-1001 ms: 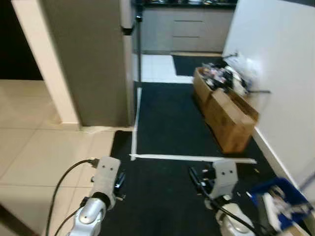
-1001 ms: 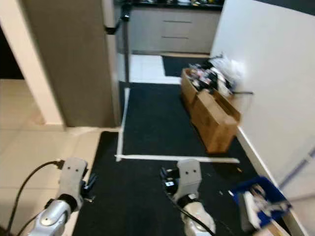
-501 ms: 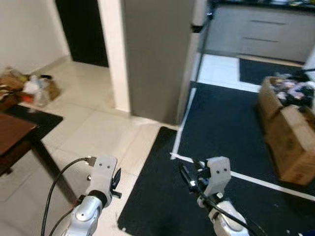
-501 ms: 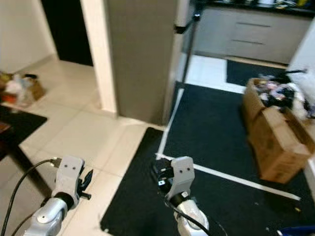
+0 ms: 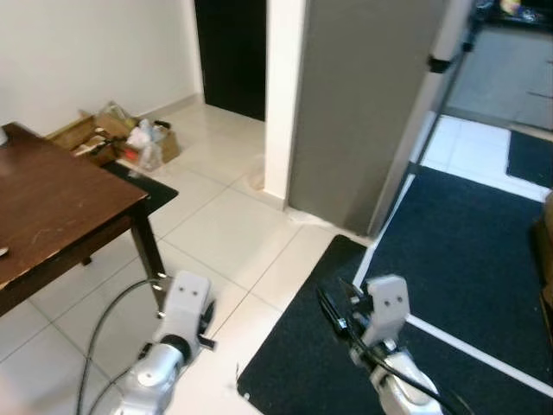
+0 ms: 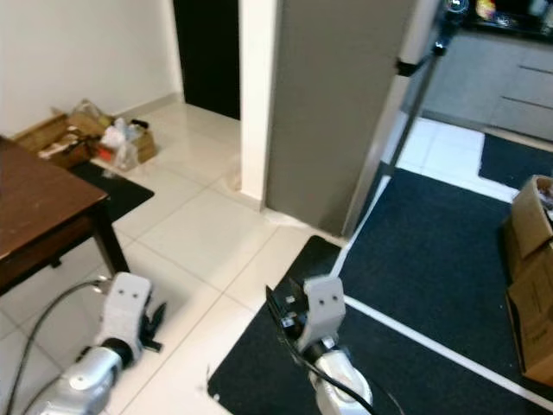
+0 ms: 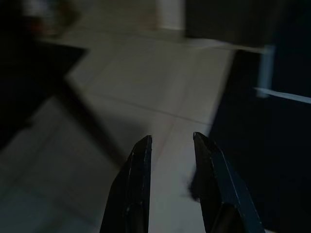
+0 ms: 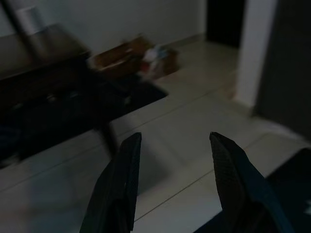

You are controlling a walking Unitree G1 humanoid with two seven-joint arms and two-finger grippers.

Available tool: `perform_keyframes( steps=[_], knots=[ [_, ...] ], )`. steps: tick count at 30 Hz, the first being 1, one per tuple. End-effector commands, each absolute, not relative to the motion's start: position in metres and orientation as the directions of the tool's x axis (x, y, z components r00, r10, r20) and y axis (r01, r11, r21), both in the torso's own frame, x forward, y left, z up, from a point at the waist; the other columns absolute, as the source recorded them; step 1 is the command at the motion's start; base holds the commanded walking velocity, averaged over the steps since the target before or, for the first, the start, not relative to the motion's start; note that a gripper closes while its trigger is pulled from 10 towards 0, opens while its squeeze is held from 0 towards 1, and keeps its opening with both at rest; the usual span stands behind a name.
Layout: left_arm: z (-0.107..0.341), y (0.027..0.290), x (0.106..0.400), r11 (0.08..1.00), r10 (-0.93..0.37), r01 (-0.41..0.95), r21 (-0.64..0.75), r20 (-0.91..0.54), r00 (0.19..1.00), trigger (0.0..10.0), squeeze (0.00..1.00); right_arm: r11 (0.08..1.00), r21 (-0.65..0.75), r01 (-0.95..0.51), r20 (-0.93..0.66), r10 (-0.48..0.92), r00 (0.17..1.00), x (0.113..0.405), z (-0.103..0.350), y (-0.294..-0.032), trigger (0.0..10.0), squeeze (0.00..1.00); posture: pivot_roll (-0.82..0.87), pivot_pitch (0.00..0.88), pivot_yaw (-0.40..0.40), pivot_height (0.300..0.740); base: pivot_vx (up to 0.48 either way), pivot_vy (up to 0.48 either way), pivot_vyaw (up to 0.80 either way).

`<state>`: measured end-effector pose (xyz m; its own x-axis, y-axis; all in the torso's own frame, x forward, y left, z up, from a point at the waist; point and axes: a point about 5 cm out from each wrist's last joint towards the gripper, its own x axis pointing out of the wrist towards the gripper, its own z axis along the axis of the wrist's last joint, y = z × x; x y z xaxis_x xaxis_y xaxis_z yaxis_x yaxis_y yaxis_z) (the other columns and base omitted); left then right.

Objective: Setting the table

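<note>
A dark brown wooden table (image 5: 60,207) stands at the left, one leg (image 5: 149,251) on the pale tiles. My left gripper (image 5: 207,322) hangs low over the tiles just right of that leg. In the left wrist view its fingers (image 7: 141,165) are open with nothing between them. My right gripper (image 5: 333,313) hangs over the edge of the black mat (image 5: 467,294). The right wrist view shows the gripper (image 8: 175,138) open and empty, pointing toward the table (image 8: 43,53).
A cardboard box of clutter (image 5: 121,138) sits by the far left wall, a small dark mat (image 5: 143,186) beside it. Ahead are a dark doorway (image 5: 229,52) and a tall grey cabinet (image 5: 363,104). White tape (image 5: 467,350) crosses the black mat. Another box (image 6: 531,277) sits at the right.
The camera has swung left: the table and the box of clutter have come into view, and the boxes on the right have slid toward the edge. Both arms hang as before.
</note>
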<state>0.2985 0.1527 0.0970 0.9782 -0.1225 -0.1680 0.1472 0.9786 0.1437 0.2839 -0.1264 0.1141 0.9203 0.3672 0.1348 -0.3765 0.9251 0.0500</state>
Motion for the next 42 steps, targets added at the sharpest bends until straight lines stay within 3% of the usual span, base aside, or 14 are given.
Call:
perform_keyframes(
  steps=[1,30,42],
  knots=[
    [0.090,0.151,0.296,0.979,-0.122,0.151,0.138,-0.201,0.972,10.0,0.00,0.925,0.059,-0.375,0.114,0.367,0.923,0.282,0.109,-0.129,10.0,0.00,0.06,0.055,0.049,0.740,0.000,0.000,0.79],
    [0.089,0.151,0.298,0.975,-0.107,0.143,0.168,-0.208,0.972,10.0,0.00,0.923,0.058,-0.381,0.111,0.373,0.921,0.282,0.109,-0.129,10.0,0.00,0.06,0.048,0.048,0.740,0.000,0.000,0.79],
    [0.101,0.161,0.306,0.978,-0.037,0.068,0.199,-0.155,0.987,10.0,0.00,0.922,0.051,-0.385,0.127,0.376,0.918,0.282,0.114,-0.128,10.0,0.00,0.06,0.053,0.049,0.740,0.000,0.000,0.79]
  ],
)
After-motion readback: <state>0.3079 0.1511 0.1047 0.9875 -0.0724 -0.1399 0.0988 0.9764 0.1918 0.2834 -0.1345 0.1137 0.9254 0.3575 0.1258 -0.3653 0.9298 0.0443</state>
